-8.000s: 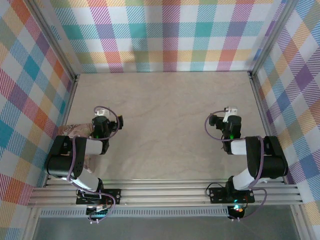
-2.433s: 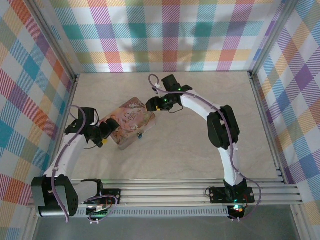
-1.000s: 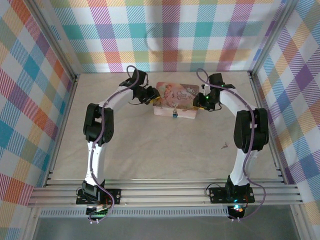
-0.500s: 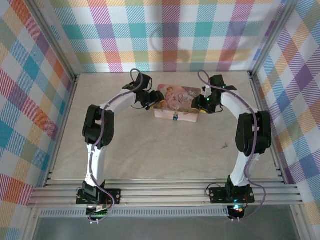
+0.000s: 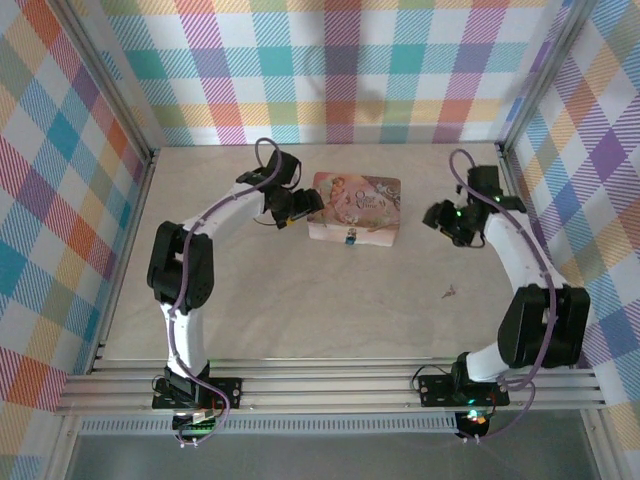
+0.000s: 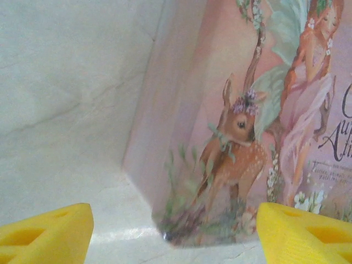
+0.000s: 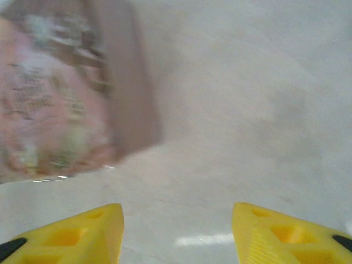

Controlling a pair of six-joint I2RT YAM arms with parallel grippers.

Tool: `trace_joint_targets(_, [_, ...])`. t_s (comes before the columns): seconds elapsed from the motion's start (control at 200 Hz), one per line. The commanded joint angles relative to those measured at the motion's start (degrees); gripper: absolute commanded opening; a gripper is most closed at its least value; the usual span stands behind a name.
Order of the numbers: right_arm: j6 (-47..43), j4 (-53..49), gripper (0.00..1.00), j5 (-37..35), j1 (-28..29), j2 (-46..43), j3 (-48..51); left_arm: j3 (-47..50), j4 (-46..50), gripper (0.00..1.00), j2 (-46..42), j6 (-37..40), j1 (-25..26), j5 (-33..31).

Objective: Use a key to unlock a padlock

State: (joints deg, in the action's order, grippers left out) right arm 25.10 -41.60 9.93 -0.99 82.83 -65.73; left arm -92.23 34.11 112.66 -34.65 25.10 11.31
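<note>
The tiny blue padlock (image 5: 350, 238) hangs on the front side of the pink picture-printed box (image 5: 356, 206), which lies flat at the back middle of the table. A small dark object, apparently the key (image 5: 450, 293), lies on the table to the right. My left gripper (image 5: 303, 205) stands open at the box's left end. In the left wrist view the box corner (image 6: 220, 165) lies between the yellow fingers (image 6: 47, 234) without being pinched. My right gripper (image 5: 438, 218) is open and empty, apart from the box's right end. The blurred box (image 7: 60, 93) is at upper left in the right wrist view.
Checked walls and metal rails (image 5: 515, 190) close in the pale marble-patterned table (image 5: 300, 310) on three sides. My right arm stands near the right rail. Bare table top lies between the box and the arm bases.
Both grippers have opened and let go of the box. My right gripper has drawn back to the right, away from the box; the left has stayed at its left end.
</note>
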Motion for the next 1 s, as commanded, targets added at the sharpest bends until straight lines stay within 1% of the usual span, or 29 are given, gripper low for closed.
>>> trace_joint_targets(0.0, [0.82, -6.06, 0.52, -3.63, -1.53, -3.04, 6.64, 3.37, 1.87, 0.78, -3.8, 0.94, 0.6, -4.1])
trace_joint_targets(0.05, [-0.02, -6.3, 0.51, -4.19, -1.58, -4.0, 9.02, 5.01, 1.65, 0.78, -4.37, -0.56, 0.72, -4.77])
trace_joint_targets(0.12, [-0.04, -6.14, 0.51, -4.48, -1.56, -4.18, 11.52, 7.66, -0.4, 0.78, -4.94, -0.86, 0.89, -2.53])
trace_joint_targets(0.27, [1.62, -5.34, 0.45, -3.71, -1.62, -1.05, 13.26, 11.15, -1.51, 0.78, -5.65, -0.44, 1.61, -0.33])
trace_joint_targets(0.425, [2.86, -5.45, 0.41, -8.19, -1.57, 2.17, 13.53, 11.52, 0.0, 0.77, -5.83, 0.35, 1.87, -0.24])
trace_joint_targets(0.63, [3.99, -4.25, 0.41, -13.16, -1.59, 5.26, 13.7, 12.58, -0.18, 0.77, -6.4, 0.73, 1.97, -1.03])
trace_joint_targets(0.8, [4.18, -3.14, 0.4, -13.89, -1.58, 8.63, 12.92, 12.27, 0.17, 0.76, -6.65, 1.07, 1.95, -1.18])
trace_joint_targets(0.995, [4.25, -1.84, 0.39, -12.38, -1.58, 11.33, 13.65, 12.41, 1.05, 0.76, -7.42, 1.82, 1.94, -2.52])
